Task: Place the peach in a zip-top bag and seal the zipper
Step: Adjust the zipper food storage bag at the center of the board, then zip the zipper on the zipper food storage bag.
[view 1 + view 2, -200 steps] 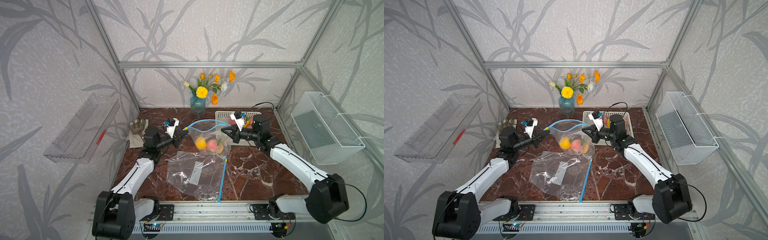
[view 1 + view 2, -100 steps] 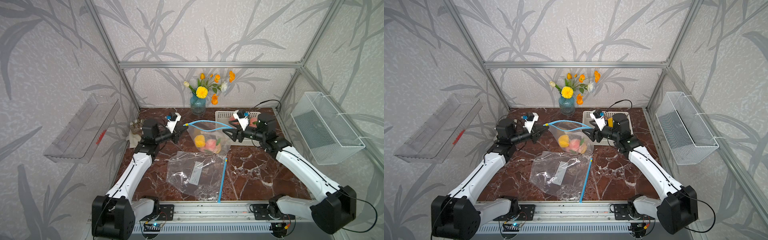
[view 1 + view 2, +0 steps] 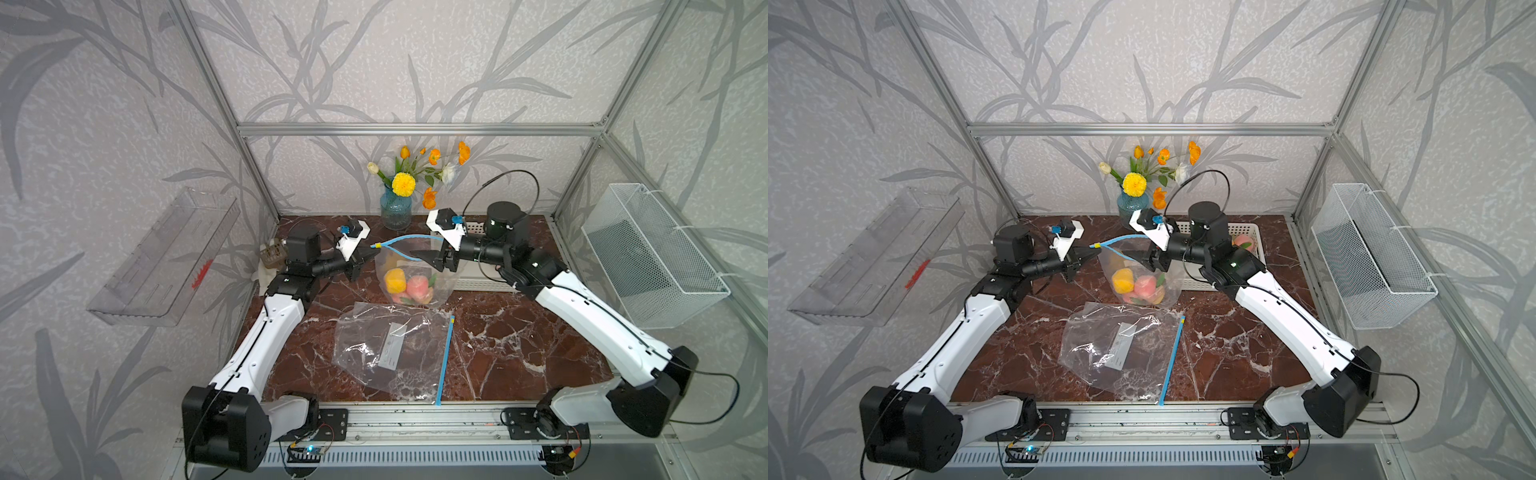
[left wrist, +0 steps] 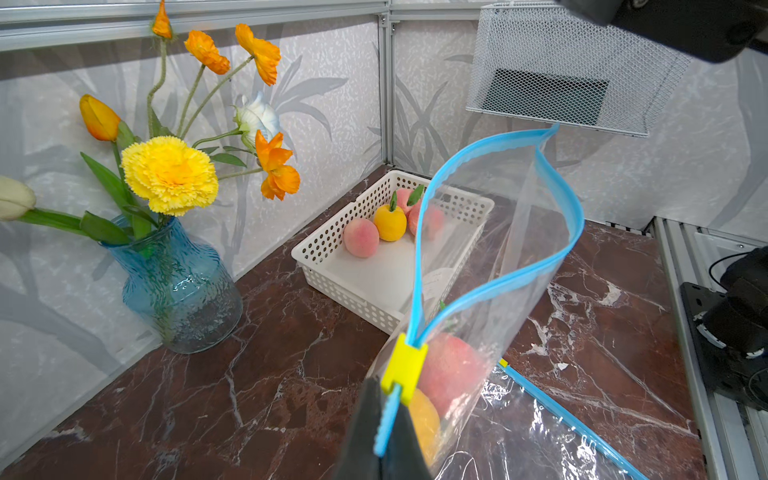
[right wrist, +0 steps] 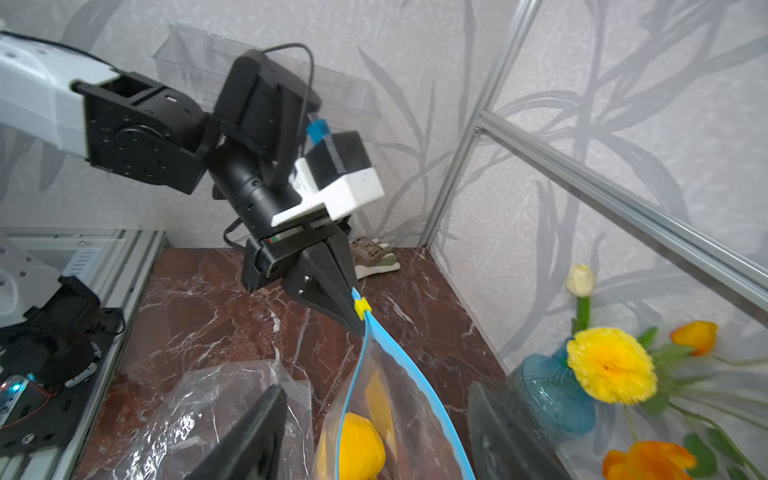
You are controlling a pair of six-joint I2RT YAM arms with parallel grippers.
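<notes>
- The left gripper [image 3: 368, 254] has its jaws pressed together on the very end of the bag's zipper [image 4: 498, 282]. The wrist view shows the blue strip pinched between the black fingers [image 4: 361, 432], with the yellow slider [image 4: 405, 370] sitting just past the tips.
- The right gripper [image 5: 376, 390] has its jaws spread wide. The two blue zipper strips run through the gap between its fingers [image 5: 253, 432], and neither finger looks like it's gripping anything.
- So the bag [image 3: 415, 274] hangs from that one pinched corner – its mouth is still open, a big blue loop in the left wrist view.
- The peach [image 3: 419, 286] is inside the bag, down at the bottom. It's a pink one, touching a yellow fruit [image 3: 395, 280], with a bit more pink fruit under them.
- I can't tell whether the bag's bottom actually rests on the table [image 3: 519, 332] or just hangs right at it.
- A spare bag [image 3: 390, 349] lies flat on the table nearer the front – it's clear, and its blue strip runs along the side towards the right arm.
- Behind the right gripper there's a white basket [image 4: 374, 266] with a few more peaches in it.
- A blue glass vase [image 3: 396, 208] of orange and yellow flowers stands at the back wall, between the two arms.
</notes>
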